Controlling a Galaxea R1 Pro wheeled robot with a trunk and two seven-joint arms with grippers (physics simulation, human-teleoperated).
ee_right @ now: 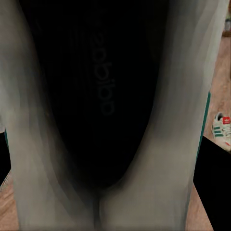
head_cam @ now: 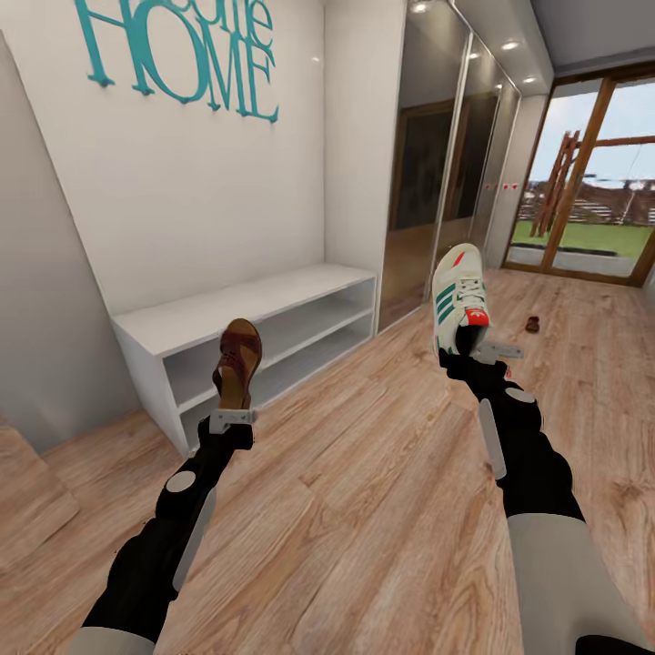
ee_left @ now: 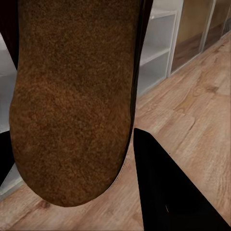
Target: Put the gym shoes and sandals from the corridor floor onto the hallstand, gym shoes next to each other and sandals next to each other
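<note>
Above the light brown wood-plank corridor floor [head_cam: 364, 491], the left end effector [head_cam: 233, 418] gripped a dark brown leather sandal [head_cam: 238, 362] toe-up, in front of the low white two-shelf hallstand [head_cam: 273, 305]. The right end effector [head_cam: 480, 353] was clamped on a white green-striped gym shoe [head_cam: 459, 296], also held upright. A second gym shoe [ee_right: 222, 131] and a second sandal [head_cam: 532, 323] lay on the floor.
</note>
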